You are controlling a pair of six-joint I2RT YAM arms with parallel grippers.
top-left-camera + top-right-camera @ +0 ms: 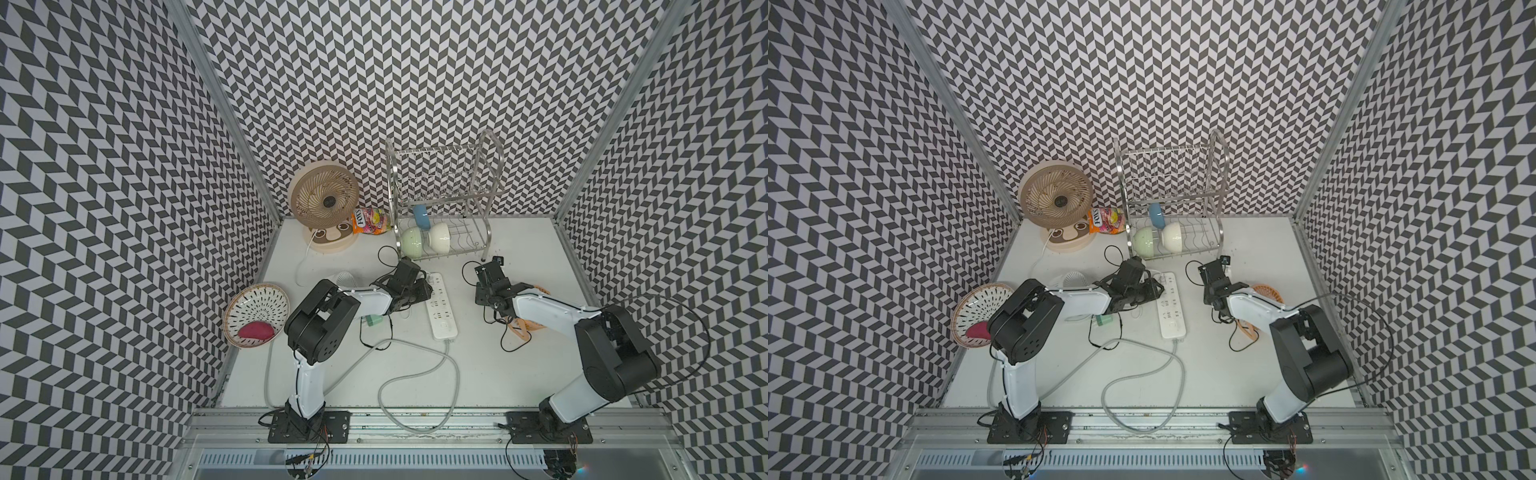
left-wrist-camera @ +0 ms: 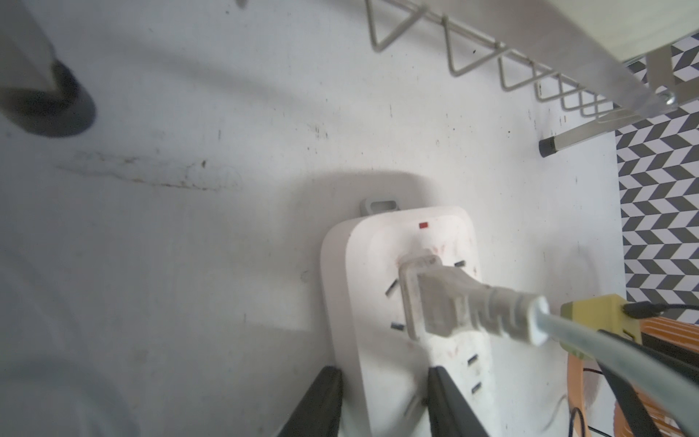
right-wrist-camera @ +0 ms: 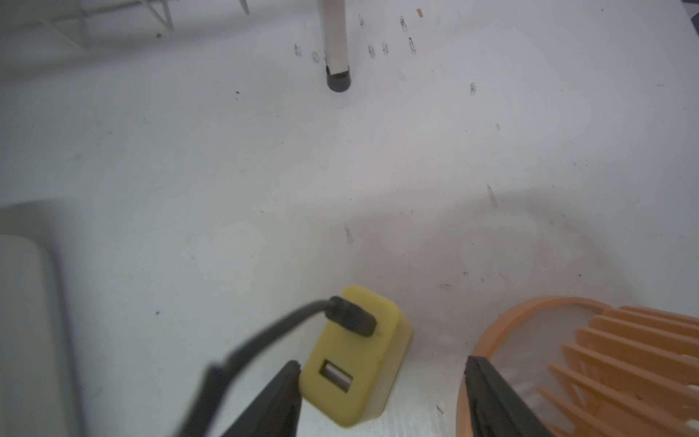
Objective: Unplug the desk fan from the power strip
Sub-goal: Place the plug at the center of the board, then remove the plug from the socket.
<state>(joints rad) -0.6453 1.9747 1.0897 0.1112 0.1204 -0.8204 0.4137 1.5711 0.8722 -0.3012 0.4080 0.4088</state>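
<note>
Your right fingers are wide open round the loose yellow plug, so lift straight up. Your left fingers, part open, sit on the strip mid-table; I cannot tell if they pinch.

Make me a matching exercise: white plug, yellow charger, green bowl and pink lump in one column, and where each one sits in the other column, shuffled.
Things:
1. white plug
2. yellow charger
3. green bowl
4. pink lump

Places:
A. in the wire rack
B. in a socket of the power strip
C. in the patterned basket
D. on the table, between the fingers of the open right claw

Pairs: 1-B, 2-D, 3-A, 4-C
</note>
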